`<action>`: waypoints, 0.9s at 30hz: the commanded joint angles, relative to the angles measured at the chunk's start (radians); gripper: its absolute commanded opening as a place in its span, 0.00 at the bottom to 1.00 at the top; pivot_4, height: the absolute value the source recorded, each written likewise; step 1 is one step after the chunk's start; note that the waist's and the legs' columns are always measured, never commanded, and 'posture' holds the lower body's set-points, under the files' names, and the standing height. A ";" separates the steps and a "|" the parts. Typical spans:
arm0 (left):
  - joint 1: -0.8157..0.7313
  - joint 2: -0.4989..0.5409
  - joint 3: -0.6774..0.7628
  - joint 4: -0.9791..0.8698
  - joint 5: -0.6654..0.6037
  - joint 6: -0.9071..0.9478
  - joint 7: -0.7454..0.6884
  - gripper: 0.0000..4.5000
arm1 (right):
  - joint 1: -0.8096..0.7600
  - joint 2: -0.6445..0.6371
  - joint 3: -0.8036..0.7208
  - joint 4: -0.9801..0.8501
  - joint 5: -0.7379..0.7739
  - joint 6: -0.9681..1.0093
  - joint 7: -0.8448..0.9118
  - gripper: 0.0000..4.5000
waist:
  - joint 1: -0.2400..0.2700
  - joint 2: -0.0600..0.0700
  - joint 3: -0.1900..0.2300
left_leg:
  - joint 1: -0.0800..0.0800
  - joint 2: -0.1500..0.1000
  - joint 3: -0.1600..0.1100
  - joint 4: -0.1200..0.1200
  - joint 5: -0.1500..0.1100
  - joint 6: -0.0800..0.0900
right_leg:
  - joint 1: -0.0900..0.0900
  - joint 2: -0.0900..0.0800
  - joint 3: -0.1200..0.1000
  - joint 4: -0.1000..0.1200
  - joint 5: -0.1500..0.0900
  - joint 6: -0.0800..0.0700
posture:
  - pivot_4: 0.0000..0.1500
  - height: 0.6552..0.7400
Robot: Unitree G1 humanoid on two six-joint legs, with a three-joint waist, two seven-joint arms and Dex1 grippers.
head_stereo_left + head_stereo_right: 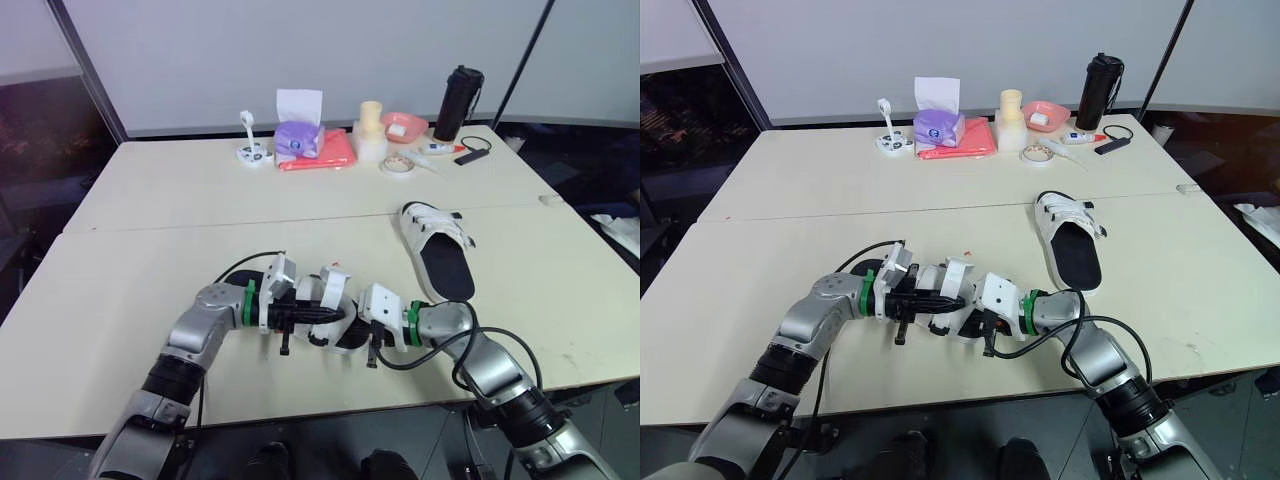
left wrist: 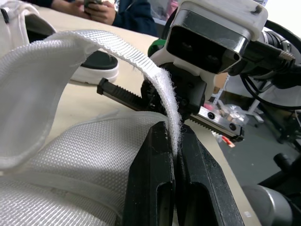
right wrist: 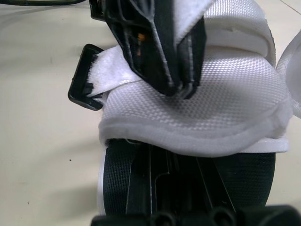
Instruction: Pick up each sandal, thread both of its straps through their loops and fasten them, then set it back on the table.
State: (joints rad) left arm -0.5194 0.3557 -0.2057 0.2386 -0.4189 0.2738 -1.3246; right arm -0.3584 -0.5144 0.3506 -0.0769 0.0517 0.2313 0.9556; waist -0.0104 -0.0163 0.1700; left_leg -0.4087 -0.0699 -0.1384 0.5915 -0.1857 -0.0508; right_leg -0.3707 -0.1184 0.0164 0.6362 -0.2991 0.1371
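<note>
Pale surface (image 1: pixel 120 300), front edge: the left tool (image 2: pixel 175 132) is clamped tight on the white strap (image 2: pixel 141 56) of the near sandal (image 3: pixel 225 89), beside the right tool (image 1: pixel 372 345), whose grip I cannot tell. A hard pull could, I judge, slip the strap free or drag the sandal; the other sandal (image 1: pixel 437 245) lies well apart

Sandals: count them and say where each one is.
2. One lone sandal lies on the right side of the table. The held sandal is near the front edge, its strap pinched in the left gripper. None appears hidden.
</note>
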 commanded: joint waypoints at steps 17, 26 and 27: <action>-0.020 0.000 0.000 0.095 0.116 -0.346 -0.025 0.02 | 0.019 -0.012 0.052 0.054 -0.036 0.024 0.016 0.00 | 0.000 0.000 0.000 | 0.000 0.000 0.000 0.000 0.000 0.000 | 0.000 0.000 0.000 0.000 0.000 0.000 | 1.00 1.00; 0.016 0.058 0.010 -0.049 -0.027 -0.073 -0.087 0.02 | 0.019 -0.012 0.052 0.057 -0.036 0.023 0.015 0.00 | -0.003 0.000 0.000 | 0.000 0.000 0.000 -0.001 0.000 0.000 | 0.000 0.000 0.000 0.000 0.000 0.001 | 1.00 1.00; 0.021 0.074 0.009 -0.068 -0.044 -0.034 -0.098 0.02 | 0.017 -0.013 0.052 0.059 -0.037 0.022 0.015 0.00 | -0.004 0.000 0.000 | 0.000 0.000 0.000 -0.001 0.000 0.000 | 0.000 0.000 0.000 0.000 0.000 0.001 | 1.00 1.00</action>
State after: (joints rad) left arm -0.5065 0.4058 -0.2127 0.2165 -0.4289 0.1800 -1.3989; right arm -0.3706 -0.5144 0.3647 -0.0721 0.0518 0.2283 0.9561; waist -0.0144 -0.0162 0.1700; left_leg -0.4087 -0.0698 -0.1386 0.5905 -0.1858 -0.0506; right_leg -0.3712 -0.1179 0.0162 0.6358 -0.2990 0.1378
